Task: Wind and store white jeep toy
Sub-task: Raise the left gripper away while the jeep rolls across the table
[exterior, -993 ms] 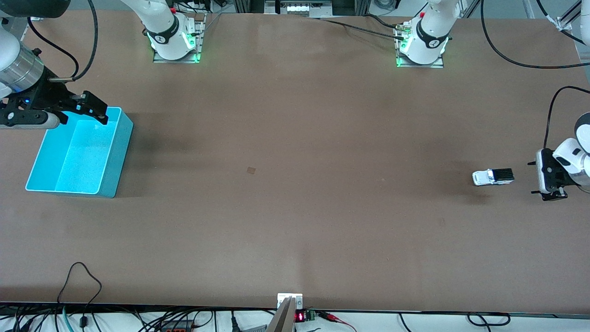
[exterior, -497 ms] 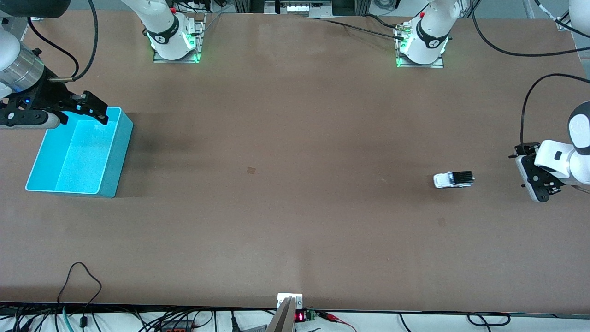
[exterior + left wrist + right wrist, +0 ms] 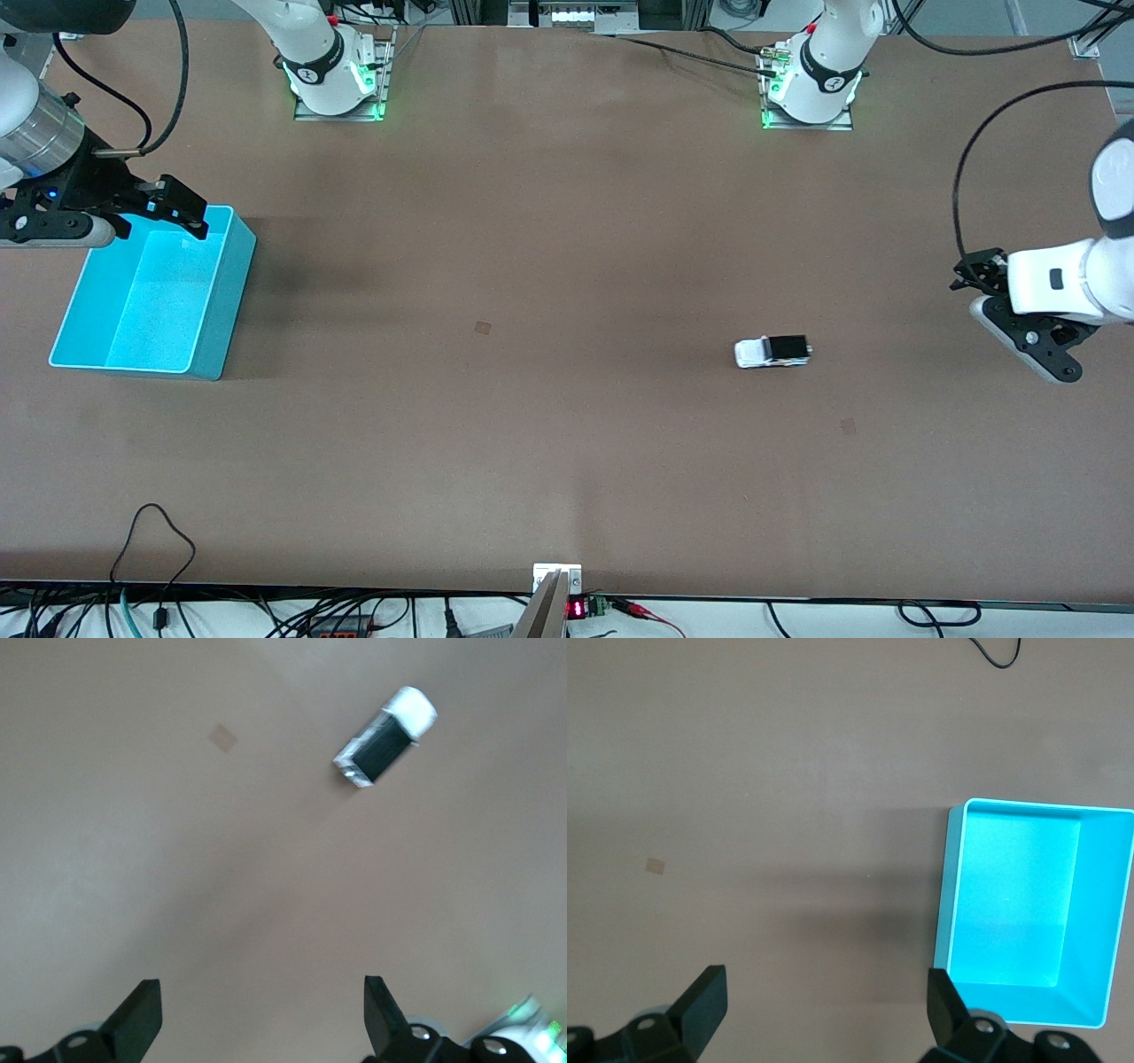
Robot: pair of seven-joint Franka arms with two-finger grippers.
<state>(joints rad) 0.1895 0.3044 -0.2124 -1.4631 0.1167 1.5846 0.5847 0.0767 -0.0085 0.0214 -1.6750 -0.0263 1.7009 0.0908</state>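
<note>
The white jeep toy point(image 3: 772, 352), white with a black roof panel, stands alone on the brown table toward the left arm's end. It also shows in the left wrist view point(image 3: 385, 737). My left gripper point(image 3: 1019, 335) is open and empty in the air near that end of the table, apart from the jeep; its own view point(image 3: 261, 1003) shows bare table between the fingers. The cyan bin point(image 3: 232, 292) stands empty at the right arm's end and shows in the right wrist view point(image 3: 1019, 904). My right gripper point(image 3: 182, 208) waits open and empty over the bin's rim point(image 3: 824, 992).
A small square mark point(image 3: 483, 328) lies near the table's middle. Another faint mark point(image 3: 848, 426) lies nearer the front camera than the jeep. A black cable loop point(image 3: 159, 532) lies at the front edge. The two arm bases point(image 3: 337, 80) stand along the back edge.
The jeep has rolled across the table away from the left gripper, toward the bin's end. The left gripper has drawn up and turned. The right arm has not moved.
</note>
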